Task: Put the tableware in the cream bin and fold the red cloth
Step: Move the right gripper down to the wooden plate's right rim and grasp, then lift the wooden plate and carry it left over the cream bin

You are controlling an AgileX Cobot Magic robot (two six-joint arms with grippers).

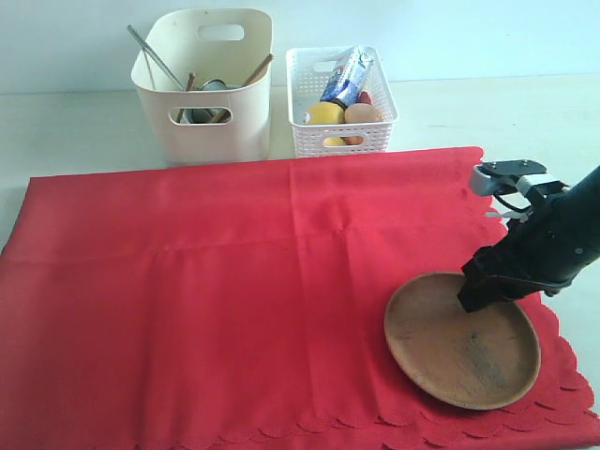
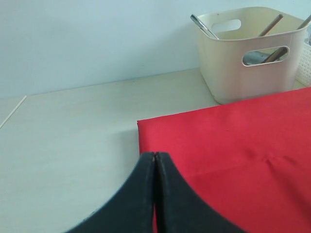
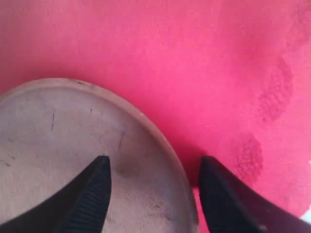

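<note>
A round brown wooden plate (image 1: 450, 361) lies on the red cloth (image 1: 234, 281) near its front right corner. My right gripper (image 1: 473, 292) is open and low over the plate's far rim. In the right wrist view, the right gripper (image 3: 155, 162) has one finger over the plate (image 3: 48, 136) and the other over the cloth (image 3: 194, 58), with the rim between them. The cream bin (image 1: 246, 131) stands behind the cloth with a silver knife (image 1: 150, 52), wooden handles (image 1: 258, 67) and a steel cup (image 1: 214, 86) inside. My left gripper (image 2: 155, 155) is shut and empty high above the table, with the bin (image 2: 233, 85) beyond.
A white perforated basket (image 1: 319, 139) stands right of the cream bin, holding a milk carton (image 1: 347, 75), a lemon (image 1: 323, 112) and an egg (image 1: 361, 114). Bare pale table (image 2: 73, 136) lies beside and behind the cloth.
</note>
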